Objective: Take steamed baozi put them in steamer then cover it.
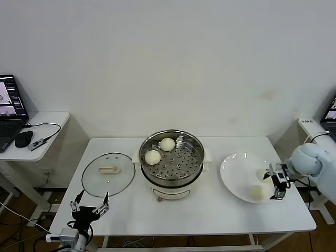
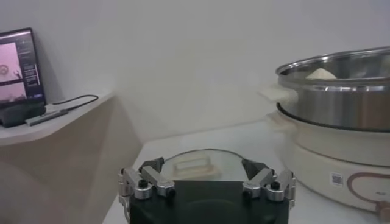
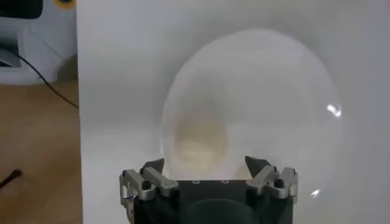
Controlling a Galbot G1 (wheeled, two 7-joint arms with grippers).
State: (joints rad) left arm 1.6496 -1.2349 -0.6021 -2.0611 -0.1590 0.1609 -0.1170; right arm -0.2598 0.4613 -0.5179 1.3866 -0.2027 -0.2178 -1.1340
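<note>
Lab — bare wall, laptop (image 1: 10, 107), white table (image 1: 210, 210)

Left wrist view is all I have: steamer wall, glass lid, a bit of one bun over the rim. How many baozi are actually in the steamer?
Observer: Two baozi sit on the perforated tray of the steamer, toward its far-left side.
Operator: Any left on the plate?
Observer: I can make out two baozi on the white plate, one near its front right edge. The right gripper is partly hiding the other.
Operator: Where is that gripper?
Observer: Over the plate's right edge, jaws open, holding nothing, beside that bun.
Operator: And the lid?
Observer: The cover lies flat on the table, left of the steamer, with the open left gripper just in front of it.
</note>
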